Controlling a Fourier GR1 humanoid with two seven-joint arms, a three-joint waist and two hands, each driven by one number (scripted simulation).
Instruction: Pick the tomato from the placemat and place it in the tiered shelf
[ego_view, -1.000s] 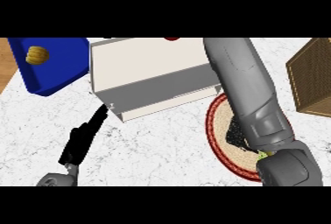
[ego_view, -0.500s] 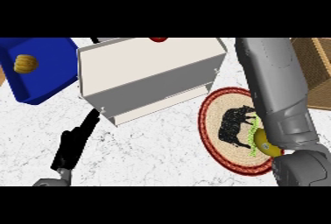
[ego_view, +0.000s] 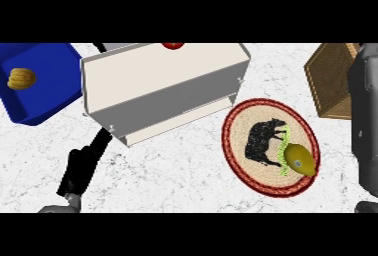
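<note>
On the white marbled counter (ego_view: 184, 165) stands a cream, boxy tiered shelf (ego_view: 166, 82), and a small red tomato (ego_view: 173, 45) sits at its far top edge, only partly showing. Left of the shelf lies a blue tray (ego_view: 44, 95) holding one orange, ridged, pumpkin-like piece (ego_view: 21, 78). To the right lies a round woven placemat with a red rim and a black animal figure (ego_view: 269, 145); on it rests a yellow-green oval fruit. A brown wicker basket (ego_view: 330, 80) stands at the far right. The left hand (ego_view: 83, 162) lies low on the counter, fingers straight and holding nothing. The right grey forearm (ego_view: 365, 120) runs along the right edge; I cannot tell how that hand's fingers are set.
</note>
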